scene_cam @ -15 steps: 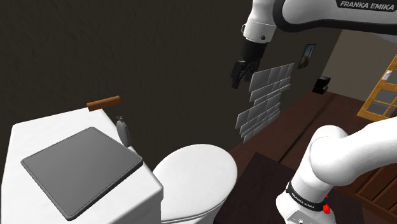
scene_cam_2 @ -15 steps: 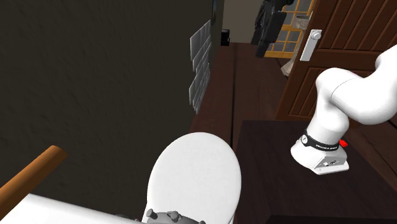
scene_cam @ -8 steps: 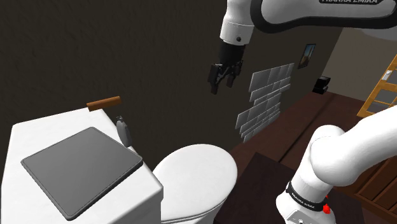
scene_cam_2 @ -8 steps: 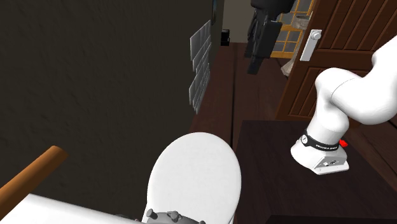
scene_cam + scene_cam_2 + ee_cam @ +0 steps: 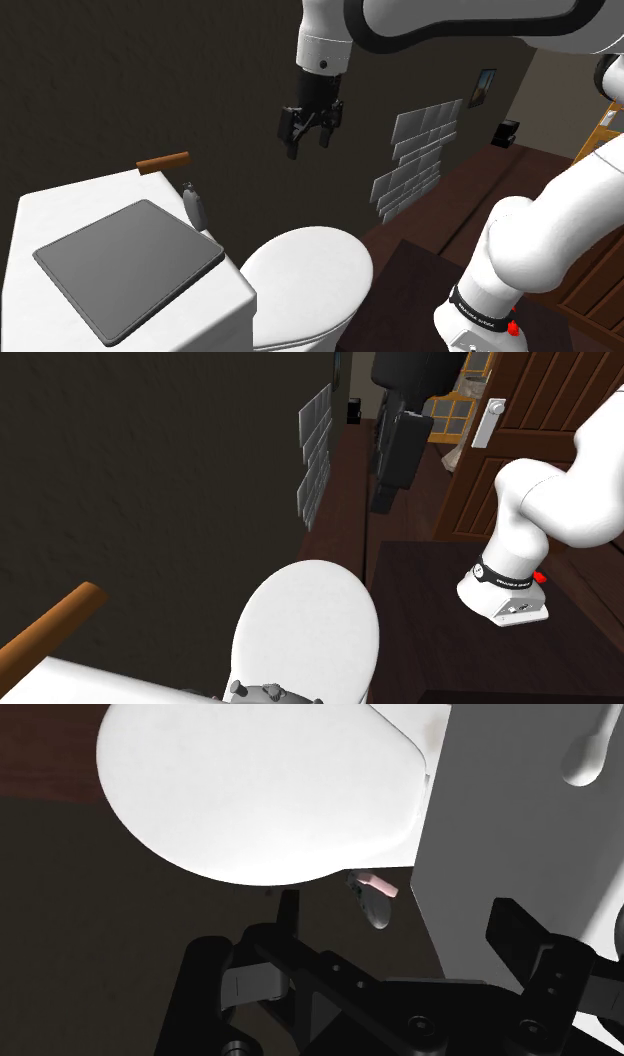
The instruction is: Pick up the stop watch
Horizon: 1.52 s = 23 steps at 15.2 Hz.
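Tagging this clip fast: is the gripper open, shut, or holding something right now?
Gripper: open, fingers apart, holding nothing; it hangs in the air, apart from the stopwatch.

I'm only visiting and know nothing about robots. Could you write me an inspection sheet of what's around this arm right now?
Surface: white toilet tank top, with a flat grey slab lying on it.
Job's things: grey stop watch at the tank top's edge beside the slab, untouched.
Clutter: brown rod by the tank top's far edge in the shoulder view; closed white toilet lid lower down.
Grippers: black gripper open, empty, in the air above the lid, well apart from the stop watch.
Cables: nothing seen.
Surroundings: dark wall, patch of grey tiles, wooden door.
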Motion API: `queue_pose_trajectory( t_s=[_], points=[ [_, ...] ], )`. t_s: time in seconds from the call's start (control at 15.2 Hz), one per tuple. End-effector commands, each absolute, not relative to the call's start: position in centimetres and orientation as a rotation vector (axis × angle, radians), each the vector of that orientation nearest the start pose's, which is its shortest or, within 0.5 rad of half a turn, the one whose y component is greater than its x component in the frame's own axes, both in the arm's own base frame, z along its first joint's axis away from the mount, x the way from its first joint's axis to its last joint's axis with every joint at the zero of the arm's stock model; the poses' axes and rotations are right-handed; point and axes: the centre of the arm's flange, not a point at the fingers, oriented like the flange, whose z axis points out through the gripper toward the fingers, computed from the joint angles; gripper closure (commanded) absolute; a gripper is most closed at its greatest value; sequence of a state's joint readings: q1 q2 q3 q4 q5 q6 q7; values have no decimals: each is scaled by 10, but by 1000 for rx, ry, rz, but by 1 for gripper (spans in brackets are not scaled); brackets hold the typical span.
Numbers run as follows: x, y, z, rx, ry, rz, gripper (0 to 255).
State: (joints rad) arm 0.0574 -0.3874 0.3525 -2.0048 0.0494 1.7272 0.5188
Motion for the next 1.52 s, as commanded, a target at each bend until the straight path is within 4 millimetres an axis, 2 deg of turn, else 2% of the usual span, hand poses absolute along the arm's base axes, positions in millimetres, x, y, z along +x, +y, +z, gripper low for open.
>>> queue_pose_trajectory(
  t_s=[0.0, 0.99, 1.06, 1.45],
  points=[
    [416, 230, 610, -3155, 219, -174, 0],
    [503, 400, 598, -3097, 269, -115, 0],
    [506, 407, 598, -3095, 270, -113, 0],
    [506, 407, 566, -3095, 270, -113, 0]
  ],
)
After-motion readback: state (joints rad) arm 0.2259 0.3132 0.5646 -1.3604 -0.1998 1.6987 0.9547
